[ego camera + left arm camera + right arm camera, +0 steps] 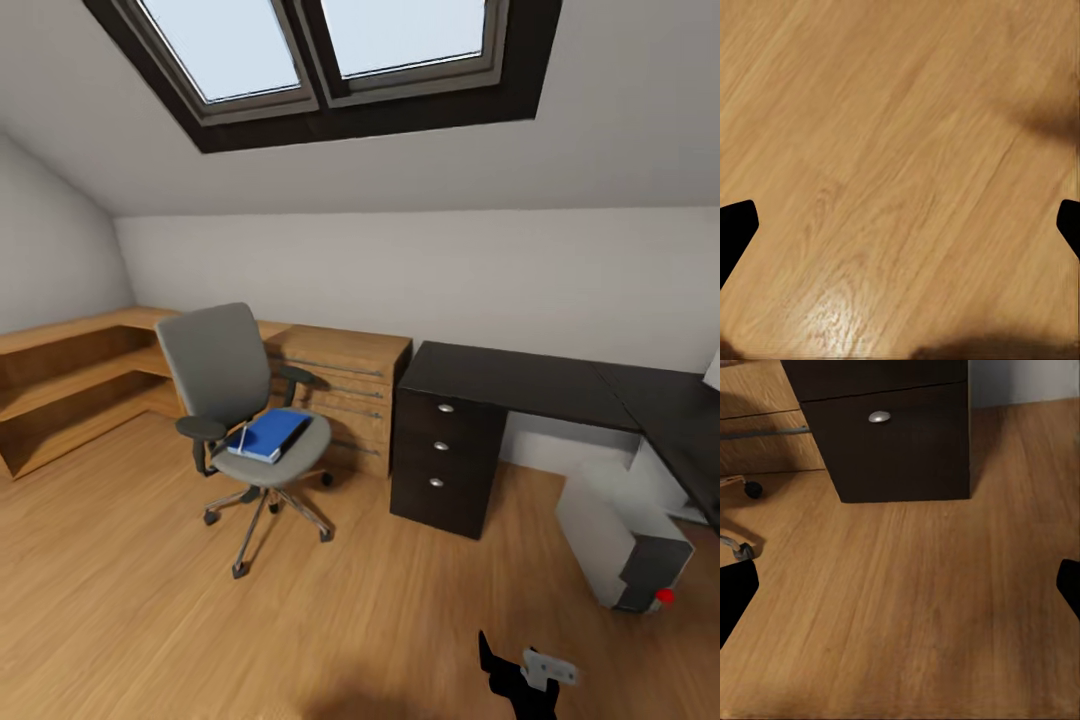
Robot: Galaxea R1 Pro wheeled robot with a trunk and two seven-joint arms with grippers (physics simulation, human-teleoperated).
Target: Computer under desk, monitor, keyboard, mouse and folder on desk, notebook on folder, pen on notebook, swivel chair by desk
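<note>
The grey swivel chair [225, 385] stands on the wood floor, left of the dark desk [520, 378]. A blue folder [270, 433] lies on its seat, with a thin light stick that may be the pen [243, 438] at its left edge. The white-and-grey computer tower [620, 535] stands under the desk at the right. A white corner at the right edge may be the monitor [713, 368]. My right arm's end [520, 675] shows low in the head view. The left gripper [900, 232] is open over bare floor. My right gripper [900, 592] is open, facing the desk's drawer unit [896, 435].
A light wooden drawer chest [345, 390] and low wooden shelving [70, 385] run along the wall behind the chair. The ceiling slopes down, with a skylight [330, 50]. A chair caster [751, 489] shows in the right wrist view. Wood floor [130, 620] lies between me and the chair.
</note>
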